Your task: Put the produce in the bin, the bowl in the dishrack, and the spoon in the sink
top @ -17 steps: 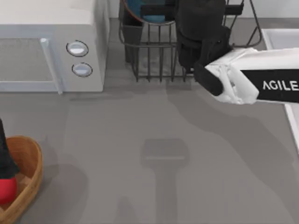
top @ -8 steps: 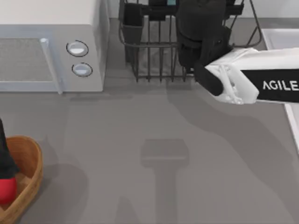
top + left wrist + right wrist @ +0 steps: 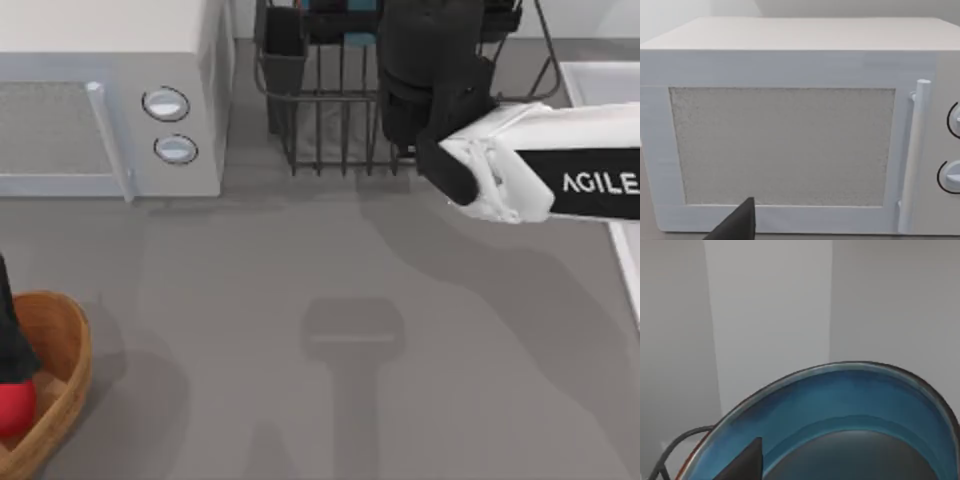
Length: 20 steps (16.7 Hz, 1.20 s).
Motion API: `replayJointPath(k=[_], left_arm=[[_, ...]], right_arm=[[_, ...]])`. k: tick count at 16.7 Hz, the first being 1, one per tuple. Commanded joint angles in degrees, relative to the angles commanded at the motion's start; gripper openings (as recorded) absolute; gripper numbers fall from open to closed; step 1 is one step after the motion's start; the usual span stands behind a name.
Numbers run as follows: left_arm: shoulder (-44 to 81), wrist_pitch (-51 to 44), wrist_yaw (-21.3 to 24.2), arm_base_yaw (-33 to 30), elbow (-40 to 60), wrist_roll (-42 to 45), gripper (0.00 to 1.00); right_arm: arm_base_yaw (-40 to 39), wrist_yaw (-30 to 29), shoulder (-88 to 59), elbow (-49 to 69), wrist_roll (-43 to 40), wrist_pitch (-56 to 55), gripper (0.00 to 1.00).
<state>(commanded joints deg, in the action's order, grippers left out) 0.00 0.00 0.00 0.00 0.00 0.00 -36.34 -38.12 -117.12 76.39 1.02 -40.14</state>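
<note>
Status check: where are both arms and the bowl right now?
Right gripper over the dishrack, blue bowl right beneath it. Left arm parked at the bin, produce inside. Nothing blocking.

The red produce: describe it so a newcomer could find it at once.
Start at the white microwave at the table's far left, then come down that left edge to the round light-brown wooden bin at the near corner. The produce lies inside it, beside the dark left arm: a small, smooth, bright red lump, the one red thing there.
</note>
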Motion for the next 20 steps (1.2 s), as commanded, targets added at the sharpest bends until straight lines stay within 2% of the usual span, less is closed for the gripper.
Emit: replayJointPath(k=[4,9,15,20], left_arm=[[0.0,0.0,0.0,0.0,0.0,0.0,1.00],[0.0,0.0,0.0,0.0,0.0,0.0,1.00],[0.0,0.0,0.0,0.0,0.0,0.0,1.00],[0.0,0.0,0.0,0.0,0.0,0.0,1.00]], right_arm=[[1.3,2.8,3.0,-3.3,0.2,0.7,1.00],[7.3,13.6,19.3,-19.1,0.7,5.1,1.00],[18.2,27.8,56.1,-46.0,0.1,16.7,1.00],[27.3,35.3,89.2,-64.7,-0.8,28.4,1.00]])
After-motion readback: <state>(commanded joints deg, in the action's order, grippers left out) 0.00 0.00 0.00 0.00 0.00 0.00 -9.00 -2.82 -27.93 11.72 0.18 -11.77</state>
